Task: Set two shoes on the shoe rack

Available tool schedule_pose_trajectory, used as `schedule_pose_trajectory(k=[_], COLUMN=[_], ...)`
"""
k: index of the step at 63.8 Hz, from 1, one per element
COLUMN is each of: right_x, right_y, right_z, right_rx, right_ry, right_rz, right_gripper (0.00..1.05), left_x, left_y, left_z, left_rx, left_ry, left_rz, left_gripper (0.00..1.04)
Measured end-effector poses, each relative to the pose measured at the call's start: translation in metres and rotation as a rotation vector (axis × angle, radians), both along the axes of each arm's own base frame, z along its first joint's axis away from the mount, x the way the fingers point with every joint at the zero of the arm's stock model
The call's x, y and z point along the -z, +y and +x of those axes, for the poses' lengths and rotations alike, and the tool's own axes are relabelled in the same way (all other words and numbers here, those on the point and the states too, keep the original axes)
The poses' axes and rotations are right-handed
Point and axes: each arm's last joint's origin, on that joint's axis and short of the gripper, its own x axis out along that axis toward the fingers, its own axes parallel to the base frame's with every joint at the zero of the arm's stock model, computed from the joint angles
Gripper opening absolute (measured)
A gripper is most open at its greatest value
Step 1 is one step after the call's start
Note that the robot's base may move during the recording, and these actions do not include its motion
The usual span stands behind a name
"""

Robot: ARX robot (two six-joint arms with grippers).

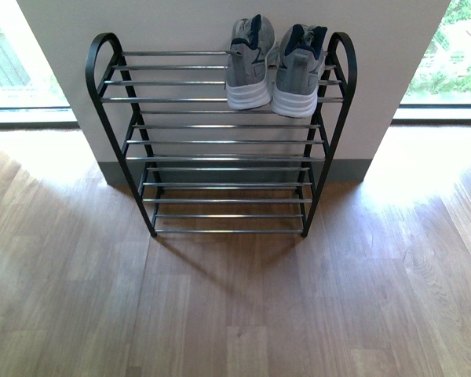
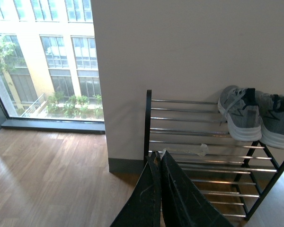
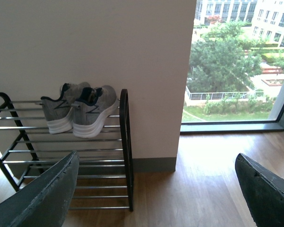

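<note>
Grey knit white-soled sneakers (image 1: 271, 67) sit on the black tube-frame rack (image 1: 220, 142), top shelf: job looks finished. Left gripper (image 2: 159, 158) pinched together, empty; right gripper (image 3: 156, 161) spread wide.

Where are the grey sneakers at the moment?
The grey sneakers sit side by side on the top shelf of the shoe rack, at its right end in the front view, heels facing the camera.

A black metal-tube shoe rack with rounded top corners and thin silver bar shelves (image 1: 180, 158) stands on a light wooden plank floor (image 1: 235, 314). On its top shelf, at the right end, a pair of grey knit lace-up sneakers with white soles (image 1: 273, 78) sits side by side, heels at the front bar.
</note>
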Motion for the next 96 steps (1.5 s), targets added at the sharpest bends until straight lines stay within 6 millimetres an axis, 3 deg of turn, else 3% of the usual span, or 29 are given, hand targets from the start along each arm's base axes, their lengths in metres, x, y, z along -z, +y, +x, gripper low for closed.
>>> schedule_pose_trajectory(k=[67,96], right_x=[0.0,0.0], right_y=[0.0,0.0], right_z=[0.0,0.0], right_rx=[-0.002,0.001], right_ry=[0.0,0.0], right_rz=[0.0,0.0], right_gripper=[0.96,0.96], left_x=[0.002,0.002], left_y=[0.0,0.0], left_z=[-0.033,-0.033], left_rx=[-0.003,-0.001], left_ry=[0.005,0.006], left_rz=[0.001,0.001], left_gripper=[0.01,0.01])
